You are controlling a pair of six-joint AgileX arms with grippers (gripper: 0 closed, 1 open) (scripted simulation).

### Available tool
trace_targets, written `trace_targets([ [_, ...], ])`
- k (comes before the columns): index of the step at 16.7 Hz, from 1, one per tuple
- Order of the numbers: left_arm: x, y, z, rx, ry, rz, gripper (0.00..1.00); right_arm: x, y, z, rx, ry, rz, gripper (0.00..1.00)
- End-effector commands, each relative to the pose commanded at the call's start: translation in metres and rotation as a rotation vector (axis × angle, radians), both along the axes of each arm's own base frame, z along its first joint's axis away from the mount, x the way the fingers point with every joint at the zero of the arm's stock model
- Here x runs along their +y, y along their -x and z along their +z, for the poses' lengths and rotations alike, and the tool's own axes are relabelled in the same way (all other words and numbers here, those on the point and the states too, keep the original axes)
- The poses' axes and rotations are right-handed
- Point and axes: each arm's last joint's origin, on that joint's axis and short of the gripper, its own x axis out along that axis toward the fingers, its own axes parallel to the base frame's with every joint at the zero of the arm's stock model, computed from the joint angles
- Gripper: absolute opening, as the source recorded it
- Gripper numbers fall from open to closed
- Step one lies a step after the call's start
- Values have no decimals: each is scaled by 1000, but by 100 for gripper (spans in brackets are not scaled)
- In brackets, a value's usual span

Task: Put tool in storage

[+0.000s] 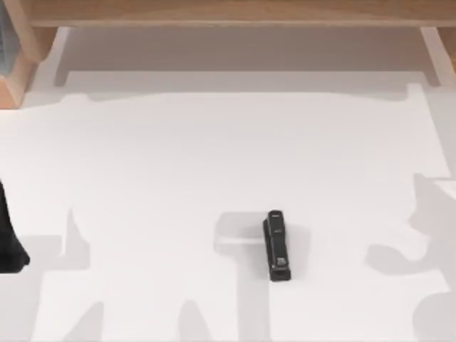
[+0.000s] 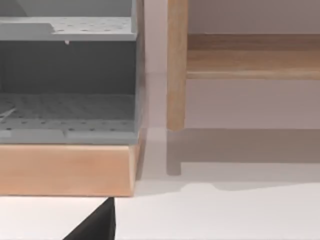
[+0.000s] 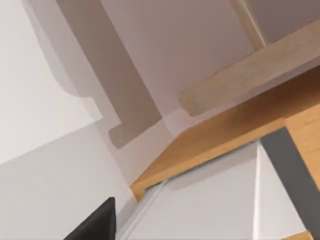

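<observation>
At the bench's left edge my left arm (image 1: 10, 239) is sitting parked. A black corner of my left tool (image 2: 95, 226) is showing in the left wrist view, and I cannot tell how far open it is or whether it is holding anything. The same goes for my right tool (image 3: 95, 222). Well apart from the left arm, the stapler (image 1: 276, 246) is lying flat on the white bench (image 1: 178, 157), right of centre. A wooden shelf (image 1: 228, 11) is running along the far side. A grey perforated cabinet (image 2: 70, 100) is standing on a wooden base (image 2: 65, 170).
</observation>
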Motion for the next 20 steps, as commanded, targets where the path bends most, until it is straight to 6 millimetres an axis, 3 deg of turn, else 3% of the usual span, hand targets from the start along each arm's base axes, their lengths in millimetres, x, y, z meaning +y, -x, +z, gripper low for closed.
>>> trace_targets([
  [5, 0, 0, 0, 0, 0, 0, 100, 69, -48, 22, 334, -376, 68, 100],
  [10, 0, 0, 0, 0, 0, 0, 100, 160, -78, 40, 800, -644, -44, 100],
  [15, 0, 0, 0, 0, 0, 0, 100, 253, -72, 54, 1196, -708, -351, 100],
  [20, 0, 0, 0, 0, 0, 0, 100, 323, -45, 64, 1363, -624, -708, 100],
])
